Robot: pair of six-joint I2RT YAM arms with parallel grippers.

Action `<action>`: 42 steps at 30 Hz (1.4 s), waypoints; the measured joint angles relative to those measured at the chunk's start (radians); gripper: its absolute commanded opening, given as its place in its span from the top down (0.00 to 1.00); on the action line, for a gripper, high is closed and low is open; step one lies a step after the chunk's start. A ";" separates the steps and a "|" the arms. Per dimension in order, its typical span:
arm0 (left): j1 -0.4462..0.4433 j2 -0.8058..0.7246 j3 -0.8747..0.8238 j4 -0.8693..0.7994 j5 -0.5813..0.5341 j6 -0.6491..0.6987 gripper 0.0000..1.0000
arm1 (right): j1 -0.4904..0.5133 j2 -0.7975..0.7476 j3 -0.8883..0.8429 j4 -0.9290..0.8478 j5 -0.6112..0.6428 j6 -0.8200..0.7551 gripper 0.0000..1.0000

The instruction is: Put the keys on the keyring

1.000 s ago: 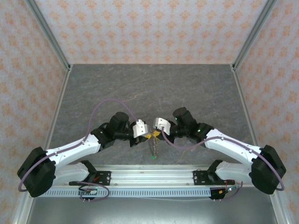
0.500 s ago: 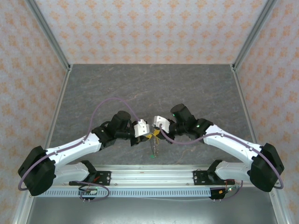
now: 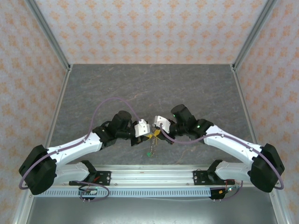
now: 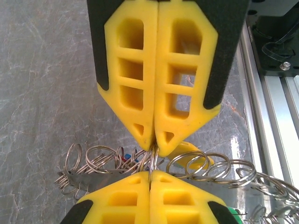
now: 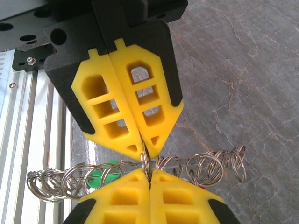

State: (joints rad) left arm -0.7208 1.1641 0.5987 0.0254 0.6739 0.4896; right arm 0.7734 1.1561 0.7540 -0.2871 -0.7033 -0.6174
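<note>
The left tool [image 4: 153,143] is fully closed, its yellow fingertips [image 4: 140,130] pinched on a wire coil of the keyring [image 4: 201,164]; the right tool [image 5: 145,150] is likewise closed tip to tip, and the keyring is gripped by it at the same spot from the opposite side; the two tools are met nose to nose above the grey surface [image 3: 140,88], midway left to right and toward the near rail [image 3: 154,175]. The keyring is held up between them; in the top view its loose coils are seen hanging toward the near side. A green key [image 5: 100,176], a yellow key [image 4: 189,151] and blue and red keys [image 4: 123,157] are seen among the coils, just beside the pinch.
</note>
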 measured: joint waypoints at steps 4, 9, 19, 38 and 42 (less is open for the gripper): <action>-0.008 0.000 -0.025 0.047 0.011 -0.021 1.00 | -0.005 -0.035 -0.063 0.068 -0.016 0.033 0.89; -0.008 -0.001 -0.051 0.089 0.022 -0.047 1.00 | -0.021 -0.037 -0.103 0.139 -0.052 0.065 0.88; -0.008 -0.006 -0.080 0.162 0.026 -0.081 1.00 | -0.056 -0.037 -0.157 0.259 -0.116 0.111 0.84; -0.006 -0.006 -0.039 0.097 0.018 -0.042 0.84 | -0.072 -0.035 -0.095 0.159 -0.134 0.071 1.00; -0.006 -0.006 -0.022 0.064 0.006 -0.024 0.83 | -0.069 -0.016 -0.053 0.104 -0.123 0.058 1.00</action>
State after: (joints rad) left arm -0.7273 1.1580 0.5770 0.0895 0.6804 0.4652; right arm 0.7048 1.1404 0.7010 -0.1829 -0.8265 -0.5598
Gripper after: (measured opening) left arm 0.169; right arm 0.040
